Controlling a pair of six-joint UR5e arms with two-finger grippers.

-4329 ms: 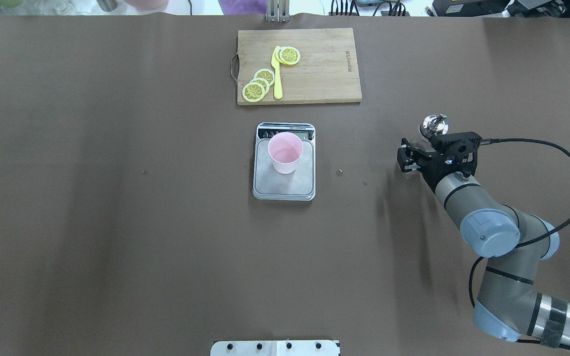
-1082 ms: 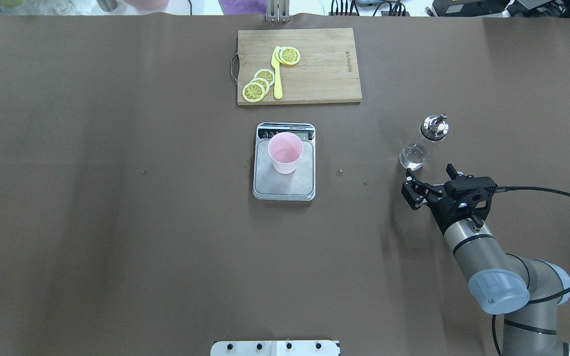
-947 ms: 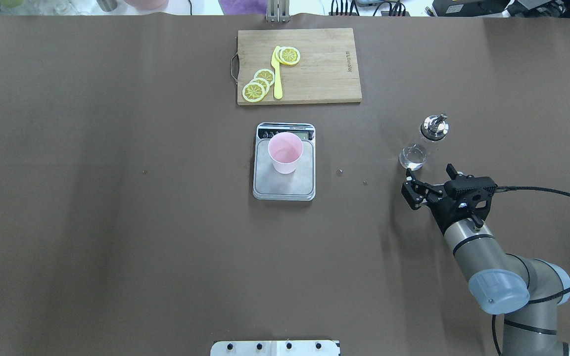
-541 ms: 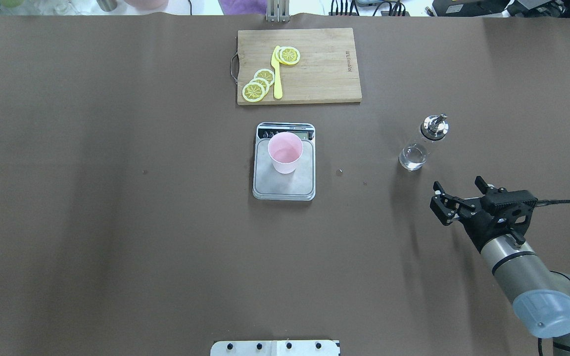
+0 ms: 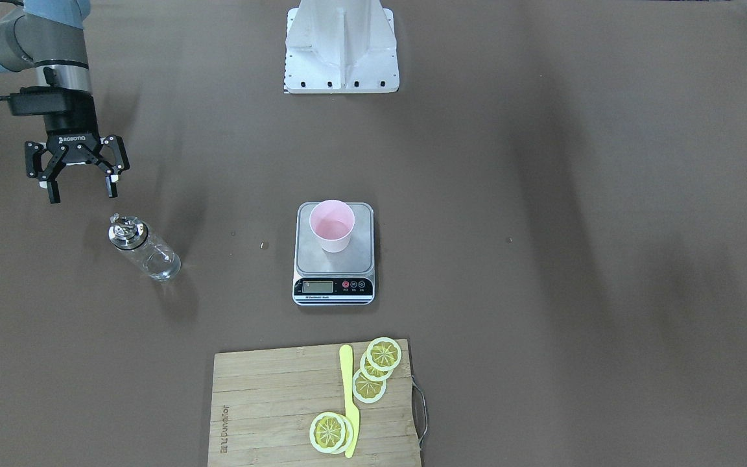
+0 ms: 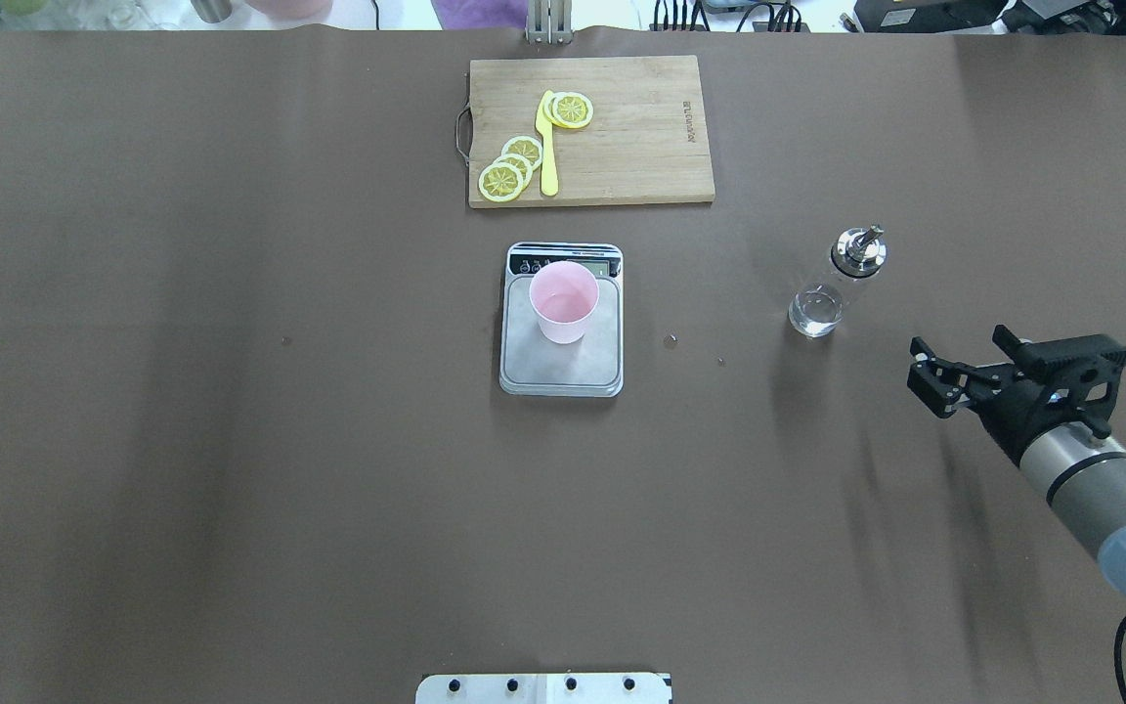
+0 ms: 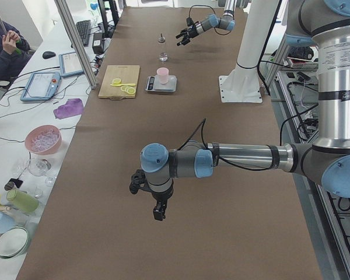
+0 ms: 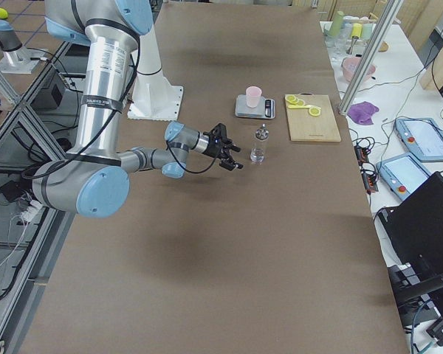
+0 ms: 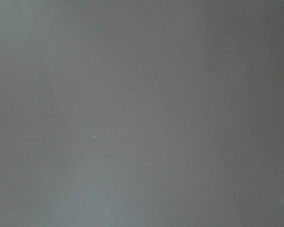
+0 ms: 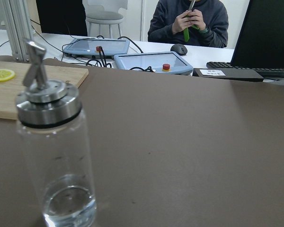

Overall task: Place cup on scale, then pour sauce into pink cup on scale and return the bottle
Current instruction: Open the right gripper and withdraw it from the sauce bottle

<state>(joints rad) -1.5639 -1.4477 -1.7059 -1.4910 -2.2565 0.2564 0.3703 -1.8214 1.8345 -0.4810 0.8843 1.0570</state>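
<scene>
We are looking at the right gripper [image 6: 959, 344] first. Its jaws are standing wide apart and are holding nothing. A few seconds ago they were right at the bottle [image 6: 832, 288]. Now they are hanging well away from it, nearer the robot and out toward the table's edge.

The bottle is standing upright by itself on the table, well to the right of the scale [image 6: 563, 367], in the same spot as before. A little clear sauce [image 10: 68, 201] is sitting in its bottom. The cup [image 6: 564, 298] is resting on the scale and is not moving. We cannot tell how much is in the cup. We are thinking the bottle is back home, so the job is looking finished and the arm is only getting out of the way.

The left gripper [image 7: 149, 201] is showing only in the side view, low over the table and far from everything. We cannot tell if its jaws are apart or together.

Now we are counting: one cup, one scale, one bottle and one cutting board [image 6: 641, 127]. One yellow knife [image 6: 548, 156] and five lemon slices [image 6: 501, 182] are lying on the board, and some slices are overlapping. One person [image 10: 189, 19] is sitting past the table.
</scene>
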